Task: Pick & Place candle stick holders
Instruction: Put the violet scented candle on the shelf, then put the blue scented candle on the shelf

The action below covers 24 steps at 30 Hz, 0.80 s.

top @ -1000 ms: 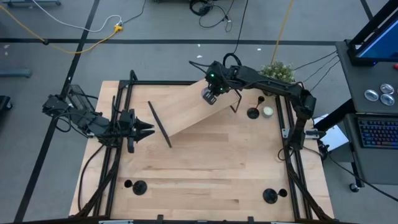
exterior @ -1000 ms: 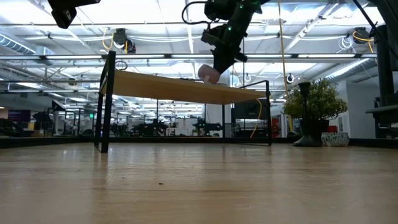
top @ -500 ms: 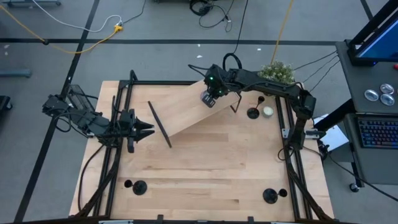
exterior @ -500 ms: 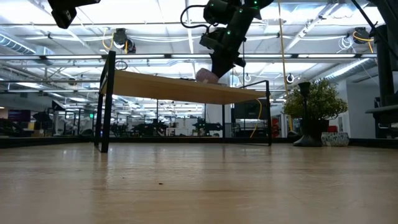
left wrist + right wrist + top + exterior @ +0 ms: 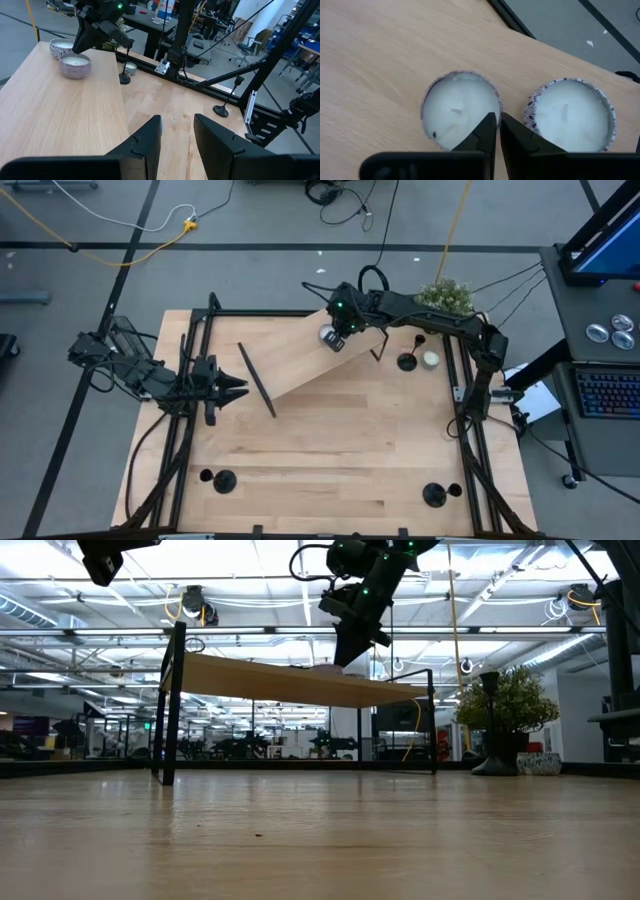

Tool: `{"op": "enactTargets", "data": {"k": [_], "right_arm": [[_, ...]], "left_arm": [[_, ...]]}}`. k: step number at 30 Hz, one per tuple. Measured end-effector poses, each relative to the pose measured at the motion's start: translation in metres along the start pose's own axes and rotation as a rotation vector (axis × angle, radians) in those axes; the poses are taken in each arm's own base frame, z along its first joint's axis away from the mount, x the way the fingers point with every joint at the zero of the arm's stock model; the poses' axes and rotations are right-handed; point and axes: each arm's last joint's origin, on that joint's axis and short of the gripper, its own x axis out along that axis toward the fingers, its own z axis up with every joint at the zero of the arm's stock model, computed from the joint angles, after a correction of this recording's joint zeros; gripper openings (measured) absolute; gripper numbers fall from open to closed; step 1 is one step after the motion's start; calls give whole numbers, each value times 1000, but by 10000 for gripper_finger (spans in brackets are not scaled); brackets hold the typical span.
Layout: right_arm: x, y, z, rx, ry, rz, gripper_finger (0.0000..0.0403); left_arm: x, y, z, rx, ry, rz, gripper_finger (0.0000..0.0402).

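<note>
Right fingers [image 5: 497,131] setting down a candle | round waxy candles [image 5: 460,107] | left fingers [image 5: 177,137] apart

2 candles [image 5: 460,112] side by side on shelf [image 5: 380,55].

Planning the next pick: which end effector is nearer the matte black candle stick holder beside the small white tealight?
Right. The right end effector sets a candle down on the raised wooden shelf, nearer the holder. The left end effector waits across the table.

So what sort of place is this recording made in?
Probably a robotics lab or workshop: black-framed wooden table, loose floor cables, and rows of similar workbenches under ceiling strip lights behind it.
</note>
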Motion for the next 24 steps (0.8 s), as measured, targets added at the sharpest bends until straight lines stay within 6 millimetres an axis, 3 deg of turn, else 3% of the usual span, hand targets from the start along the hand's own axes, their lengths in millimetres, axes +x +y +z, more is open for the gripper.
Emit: {"op": "enactTargets", "data": {"k": [10, 16, 24], "right_arm": [[-5, -1, 2, -2, -27, -25, 17], [-51, 6, -5, 9, -43, -1, 17], [-106, 0, -51, 203, 231, -241, 18]], "left_arm": [[0, 0, 0, 0, 0, 0, 122], [0, 0, 0, 2, 0, 0, 122], [0, 0, 0, 8, 1, 0, 122]]}}
